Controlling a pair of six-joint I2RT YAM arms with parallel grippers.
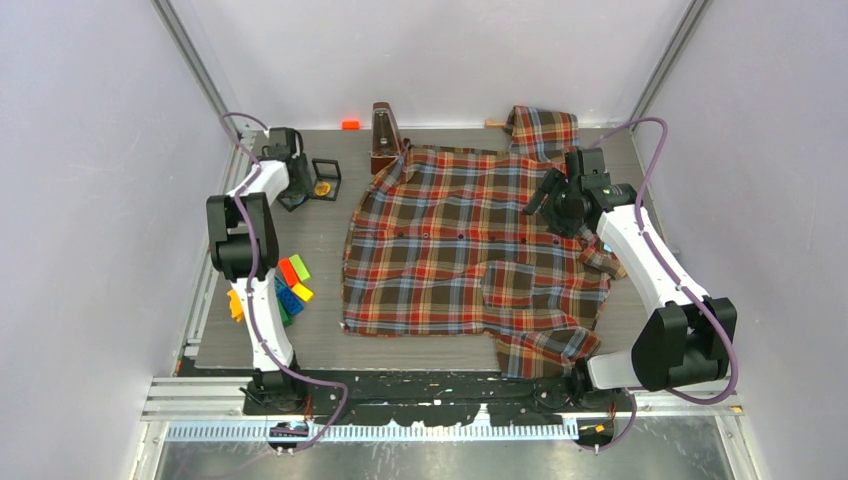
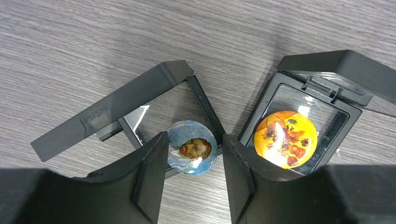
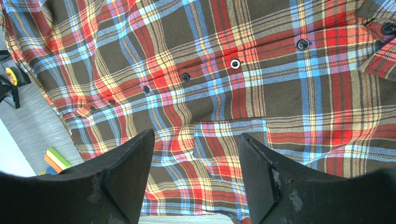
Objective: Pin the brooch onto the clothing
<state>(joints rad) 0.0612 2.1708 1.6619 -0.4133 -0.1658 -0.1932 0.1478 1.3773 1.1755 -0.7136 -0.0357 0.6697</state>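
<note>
- Counter (image 1: 320, 260): grey wood-grain, carrying everything.
- Clothing (image 1: 460, 250): plaid shirt, lying spread front-up mid-counter, well apart from my left hand.
- Right hand (image 3: 196, 137): I am hovering it over the shirt's chest pocket, jaws apart, gripping nothing.
- Left hand (image 2: 195, 139): I am closing it at the far-left corner.
- Black case (image 2: 140, 107): lid up.
- Brooch (image 2: 192, 148): round, blue portrait, sitting in that case between my fingers.

In my judgement, the pick is going best if I am closing squarely across its rim, centred, and avoiding the case frame and the neighbouring sunflower brooch (image 2: 285, 140).
</note>
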